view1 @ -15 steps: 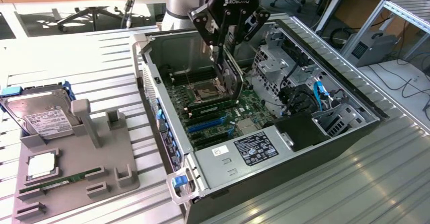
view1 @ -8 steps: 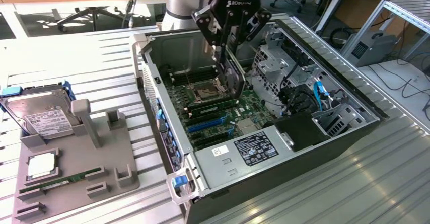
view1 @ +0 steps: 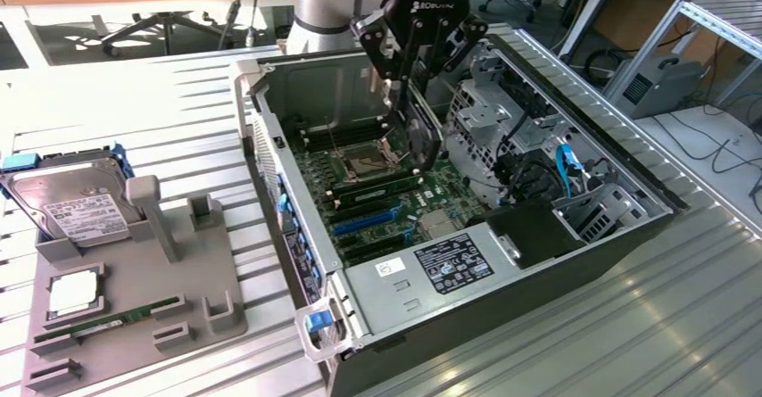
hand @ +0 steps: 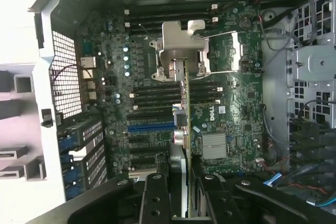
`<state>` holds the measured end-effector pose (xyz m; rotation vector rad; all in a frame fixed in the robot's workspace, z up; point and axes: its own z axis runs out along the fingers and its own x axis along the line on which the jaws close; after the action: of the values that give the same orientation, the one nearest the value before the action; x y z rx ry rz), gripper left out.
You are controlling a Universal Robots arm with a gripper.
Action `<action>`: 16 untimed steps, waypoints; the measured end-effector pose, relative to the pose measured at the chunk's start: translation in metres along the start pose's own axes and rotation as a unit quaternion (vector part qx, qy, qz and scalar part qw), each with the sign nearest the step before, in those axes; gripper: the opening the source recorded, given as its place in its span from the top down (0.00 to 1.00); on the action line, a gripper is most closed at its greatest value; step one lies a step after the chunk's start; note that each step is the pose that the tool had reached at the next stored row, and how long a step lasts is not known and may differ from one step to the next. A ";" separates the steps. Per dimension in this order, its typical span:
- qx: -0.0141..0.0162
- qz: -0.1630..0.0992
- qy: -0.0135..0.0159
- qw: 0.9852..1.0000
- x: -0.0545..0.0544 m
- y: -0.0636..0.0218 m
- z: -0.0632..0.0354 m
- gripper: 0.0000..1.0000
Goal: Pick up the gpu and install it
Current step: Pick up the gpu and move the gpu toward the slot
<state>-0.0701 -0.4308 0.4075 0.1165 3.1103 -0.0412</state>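
On the exterior view's left, the grey fixture [view1: 131, 299] with the hard drive [view1: 78, 205] sits well apart from the work. Inside the open case [view1: 271, 138], the blue slot [view1: 363, 223] lies toward that left of your gripper [view1: 413, 94]. Its jaws pinch the gpu [view1: 417, 143], which hangs edge-on beneath them, long axis level above the motherboard [view1: 447, 187].

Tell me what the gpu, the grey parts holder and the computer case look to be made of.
gpu: seen edge-on, a thin circuit board, likely fibreglass laminate, with shiny metal pieces along it.
Grey parts holder: matte, uniform grey with blocky moulded slots, probably plastic, maybe printed.
Computer case: thin folded sheet with perforated panels and a dull silver sheen, looks like bare sheet steel.
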 end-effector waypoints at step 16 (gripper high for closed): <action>0.000 0.000 0.000 1.000 -0.021 0.0110 0.0066 0.73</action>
<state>-0.0481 -0.4216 0.4013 0.1166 3.1103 -0.0414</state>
